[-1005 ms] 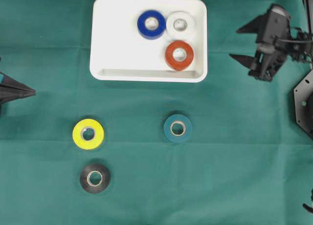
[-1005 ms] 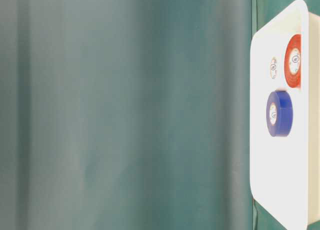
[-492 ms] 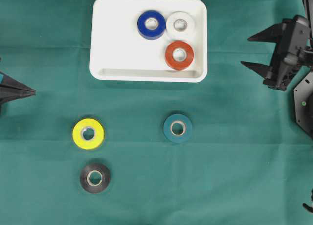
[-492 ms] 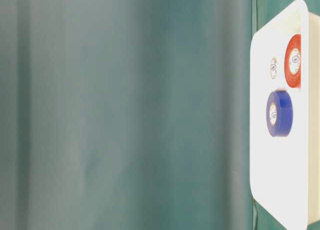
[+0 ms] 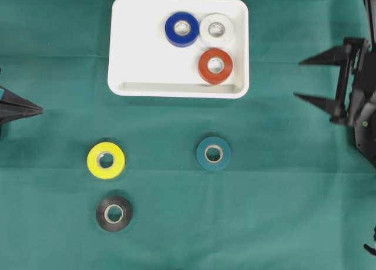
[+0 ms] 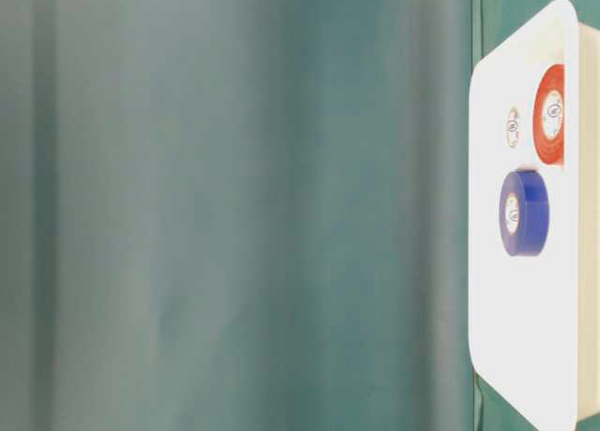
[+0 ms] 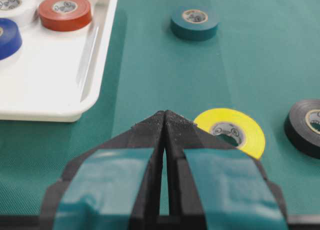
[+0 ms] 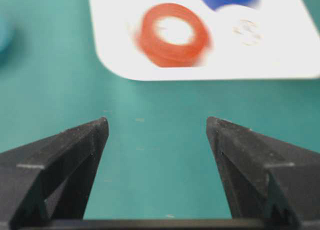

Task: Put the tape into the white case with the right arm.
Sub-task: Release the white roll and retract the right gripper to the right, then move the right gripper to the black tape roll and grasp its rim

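Cloth, dark green fabric (image 5: 264, 223), covers whole table, flat backdrop so rolls sit put. Shallow white rectangular plastic case (image 5: 141, 53) lies up-left of right gripper (image 5: 306, 79), well apart; blue (image 5: 181, 29), white (image 5: 217, 29), red (image 5: 215, 66) tape rolls clustered inside. Right gripper jaws spread, empty, likely free for next pick. Teal roll (image 5: 213, 153) nearest, down-left of it; yellow (image 5: 106, 160) and black (image 5: 113, 213) farther. Left gripper (image 7: 164, 121) closed, parked, holding nothing.

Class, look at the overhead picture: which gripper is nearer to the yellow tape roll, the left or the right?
Left. The left gripper sits just up and left of the yellow tape roll, jaws shut. The right gripper stands open at the far right edge, beyond the white case.
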Controlling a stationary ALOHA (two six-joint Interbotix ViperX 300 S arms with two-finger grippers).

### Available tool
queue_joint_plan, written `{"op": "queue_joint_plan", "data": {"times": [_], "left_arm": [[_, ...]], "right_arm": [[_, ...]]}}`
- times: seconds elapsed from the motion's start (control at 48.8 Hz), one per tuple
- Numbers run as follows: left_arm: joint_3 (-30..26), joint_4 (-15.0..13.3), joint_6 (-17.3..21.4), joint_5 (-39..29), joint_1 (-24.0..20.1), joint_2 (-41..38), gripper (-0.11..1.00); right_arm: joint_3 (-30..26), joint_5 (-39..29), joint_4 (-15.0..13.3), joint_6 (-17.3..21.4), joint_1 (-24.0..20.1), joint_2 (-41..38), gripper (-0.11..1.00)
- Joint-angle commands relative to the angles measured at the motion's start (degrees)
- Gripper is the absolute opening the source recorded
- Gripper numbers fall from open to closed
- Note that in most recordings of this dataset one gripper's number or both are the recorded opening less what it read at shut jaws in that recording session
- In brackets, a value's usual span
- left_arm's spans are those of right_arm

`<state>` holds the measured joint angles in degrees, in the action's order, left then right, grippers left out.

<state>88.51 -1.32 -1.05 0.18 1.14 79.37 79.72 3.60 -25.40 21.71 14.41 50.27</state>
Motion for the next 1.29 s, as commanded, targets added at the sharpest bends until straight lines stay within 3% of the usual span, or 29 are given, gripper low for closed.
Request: {"op": "queue_joint_plan", "data": {"times": [0.0,0.226,0.431,1.066,1.272], "left_arm": [[-0.7,-0.09,0.0,0.62,0.09,-0.35,0.0],[-0.62,-0.09,0.0,0.62,0.09,-0.35,0.0],[-0.7,0.0,0.0,0.62,0.09,-0.35,0.0],[-0.62,0.0,0.0,0.62,0.09,-0.35,0.0],[-0.62,0.0,0.0,0.62,0.09,-0.35,0.0]], "right_arm": [[0.0,0.44,-0.18,0.09,-3.96,0.26,0.45],[1.23,0.44,-0.26,0.18,-12.22,2.64,0.45],[1.49,0.44,-0.26,0.0,-16.52,3.52,0.44],[0.88,0.88,-0.26,0.0,-17.58,0.97,0.44],[-1.58,1.93,-0.26,0.0,-20.48,-3.08,0.44]]}}
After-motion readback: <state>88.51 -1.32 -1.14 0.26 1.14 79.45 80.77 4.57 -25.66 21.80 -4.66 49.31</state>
